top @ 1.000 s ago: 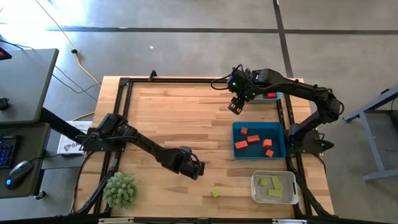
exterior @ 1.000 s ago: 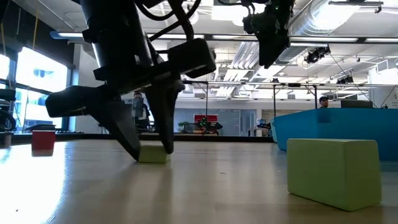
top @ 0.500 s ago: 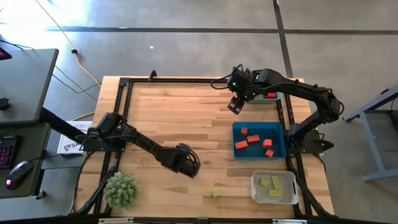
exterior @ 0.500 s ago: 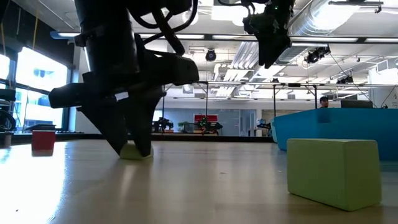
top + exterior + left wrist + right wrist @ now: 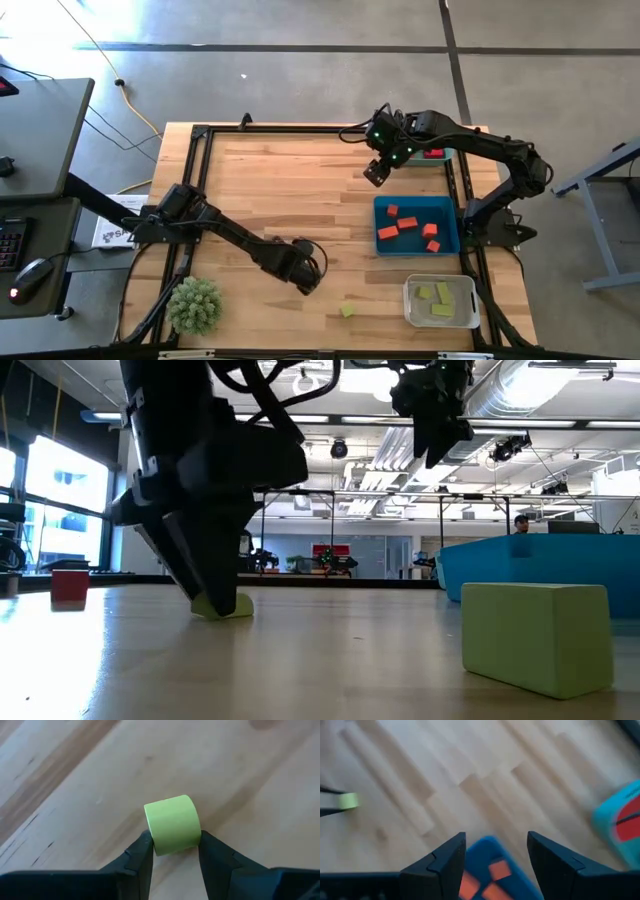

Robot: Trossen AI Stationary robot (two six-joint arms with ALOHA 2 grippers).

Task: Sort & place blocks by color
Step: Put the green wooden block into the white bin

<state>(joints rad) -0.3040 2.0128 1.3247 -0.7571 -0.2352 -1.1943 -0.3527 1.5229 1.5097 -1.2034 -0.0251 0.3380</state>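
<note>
Left gripper (image 5: pixel 172 851) fingers pinch yellow-green block (image 5: pixel 172 824) near tips on counter (image 5: pixel 75 780); shallow hold risks slip when lifted. Right gripper (image 5: pixel 496 851) fingers wide, empty.

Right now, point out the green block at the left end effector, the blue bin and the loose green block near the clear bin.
green block (image 5: pixel 172 822), left wrist view, its front face.
blue bin (image 5: pixel 452 235), high view, its right rim.
loose green block (image 5: pixel 346 310), high view, its top.

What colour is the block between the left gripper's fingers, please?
Yellow-green; the block shows best in the left wrist view.
</note>
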